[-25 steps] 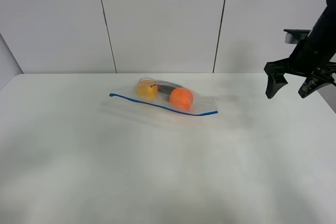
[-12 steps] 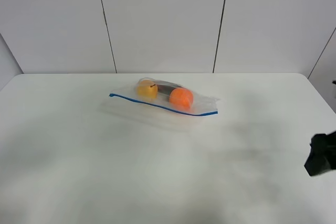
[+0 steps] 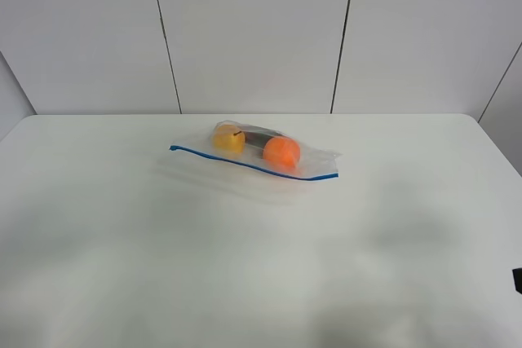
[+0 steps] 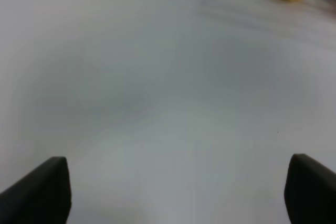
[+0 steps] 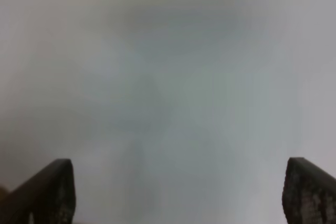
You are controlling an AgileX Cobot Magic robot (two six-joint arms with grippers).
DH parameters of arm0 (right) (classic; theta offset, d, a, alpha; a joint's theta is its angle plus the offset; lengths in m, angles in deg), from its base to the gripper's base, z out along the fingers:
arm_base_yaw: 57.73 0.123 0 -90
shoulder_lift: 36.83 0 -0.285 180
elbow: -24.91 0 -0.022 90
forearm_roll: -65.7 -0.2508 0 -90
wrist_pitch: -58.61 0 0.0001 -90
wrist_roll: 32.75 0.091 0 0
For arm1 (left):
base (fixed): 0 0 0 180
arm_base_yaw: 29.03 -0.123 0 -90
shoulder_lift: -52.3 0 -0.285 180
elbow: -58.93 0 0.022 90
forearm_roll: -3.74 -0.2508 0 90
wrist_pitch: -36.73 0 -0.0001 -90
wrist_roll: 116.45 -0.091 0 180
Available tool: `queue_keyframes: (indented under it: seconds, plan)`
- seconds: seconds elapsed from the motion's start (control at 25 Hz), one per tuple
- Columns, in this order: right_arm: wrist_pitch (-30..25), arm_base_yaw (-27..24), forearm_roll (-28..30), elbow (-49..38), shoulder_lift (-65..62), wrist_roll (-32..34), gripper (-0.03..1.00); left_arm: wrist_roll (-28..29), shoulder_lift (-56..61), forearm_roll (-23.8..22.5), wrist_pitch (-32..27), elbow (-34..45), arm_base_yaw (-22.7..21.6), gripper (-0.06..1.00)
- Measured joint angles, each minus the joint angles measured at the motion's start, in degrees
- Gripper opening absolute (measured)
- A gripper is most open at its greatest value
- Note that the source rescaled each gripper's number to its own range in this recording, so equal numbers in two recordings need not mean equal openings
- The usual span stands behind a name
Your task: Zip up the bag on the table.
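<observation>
Bag (image 3: pixel 254 155) is seen lying flat on the table (image 3: pixel 122 283), toward the far edge and roughly midway between the left and right edges, well apart from every corner. Blue zipper strip (image 3: pixel 253 165) runs along the bag's near side, slanting from far-left to near-right. Yellow fruit (image 3: pixel 229 139) and orange fruit (image 3: pixel 281 152) show through the clear plastic, side by side, with a dark item between or behind them that cannot be identified. Whether the zipper is sealed anywhere along its length cannot be told. Left gripper (image 4: pixel 178 192) is shown by its wrist camera with fingertips spread wide and nothing between them, held over bare table; one end of the blue strip and the yellow fruit are caught at the frame's edge, so the bag is judged near but not reached. Right gripper (image 5: pixel 178 192) is likewise spread wide and empty over blurred white table, no bag in its view. In the high view only a dark sliver at the near right edge is visible; neither gripper can be made out there. Step in hand is judged the approach, nothing yet gripped. Next move is expected to call for one gripper pinning one end of the strip while the other pinches and slides along it.
</observation>
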Motion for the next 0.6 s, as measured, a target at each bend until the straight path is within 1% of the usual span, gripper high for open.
queue_keyframes:
  seconds: [0.12,0.48,0.6]
  plan:
    - [0.05,0.83,0.50,-0.06,-5.01,0.86,0.92,0.00,0.00,0.00,0.00,0.00,0.00,0.94]
    - [0.06,0.98,0.86,-0.37,-19.33,1.27,0.92,0.00,0.00,0.00,0.00,0.00,0.00,0.94]
    - [0.06,0.98,0.85,-0.37,-20.63,1.27,0.92,0.00,0.00,0.00,0.00,0.00,0.00,0.94]
